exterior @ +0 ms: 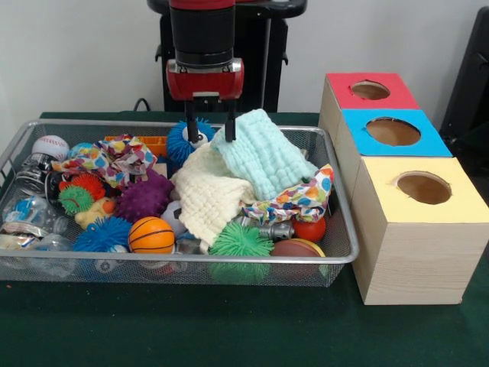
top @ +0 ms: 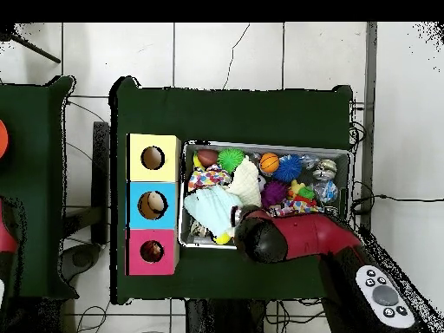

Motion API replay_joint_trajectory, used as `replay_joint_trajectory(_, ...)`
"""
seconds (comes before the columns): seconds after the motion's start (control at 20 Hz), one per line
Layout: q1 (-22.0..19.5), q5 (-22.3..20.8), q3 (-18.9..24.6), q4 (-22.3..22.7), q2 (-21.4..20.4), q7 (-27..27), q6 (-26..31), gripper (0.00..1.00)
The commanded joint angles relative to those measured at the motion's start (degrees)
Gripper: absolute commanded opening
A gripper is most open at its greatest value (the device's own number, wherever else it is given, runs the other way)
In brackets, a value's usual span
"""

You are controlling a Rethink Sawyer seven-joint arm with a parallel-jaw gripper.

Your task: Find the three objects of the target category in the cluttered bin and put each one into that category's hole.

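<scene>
A: Two dark fingers of the gripper hang parted over the far side of the bin, gripping nothing; one tip stands beside the blue spiky ball, the other touches the top fold of the pale green cloth.

B: How many cloths lie under and around it?

A: Four. Directly below and toward the camera, a cream waffle-textured cloth; to the picture's right of the fingers, the pale green one, quilted and draped; two multicoloured spotted cloths, one to the picture's left, one lower right.

B: And the balls?

A: Five spiky soft balls can be counted: blue behind the fingers, a purple one, a red-and-green one, a second blue and a green one at the near rim. Smooth balls: a white baseball far left, an orange basketball, and red-orange balls at the near right. Clear plastic items fill the left end.

B: Where is the bin itself?

A: Silver wire mesh with a thicker rim, on the green table, beneath the gripper. Right of it stand three wooden boxes, topped red, blue and yellow, each with one round hole.

B: What differs between views?

A: From overhead the red arm covers the gripper, so the fingers show only from the front; the overhead view shows something lying inside the blue box's hole.
</scene>
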Motion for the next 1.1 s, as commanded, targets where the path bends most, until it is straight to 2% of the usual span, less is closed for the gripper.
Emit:
replay_joint_trajectory(0.05, 1.47, -1.34, -1.14, -8.15, 5.40, 3.78, -4.35, 1.00)
replay_joint_trajectory(0.35, 2.91, -3.15, -3.90, -10.80, 9.86, 4.39, -7.81, 1.00)
replay_joint_trajectory(0.85, 7.45, -5.10, -11.04, -15.95, 13.24, 2.77, -4.02, 1.00)
replay_joint_trajectory(1.1, 10.79, -5.61, -15.31, -18.26, 15.89, 4.69, -4.56, 1.00)
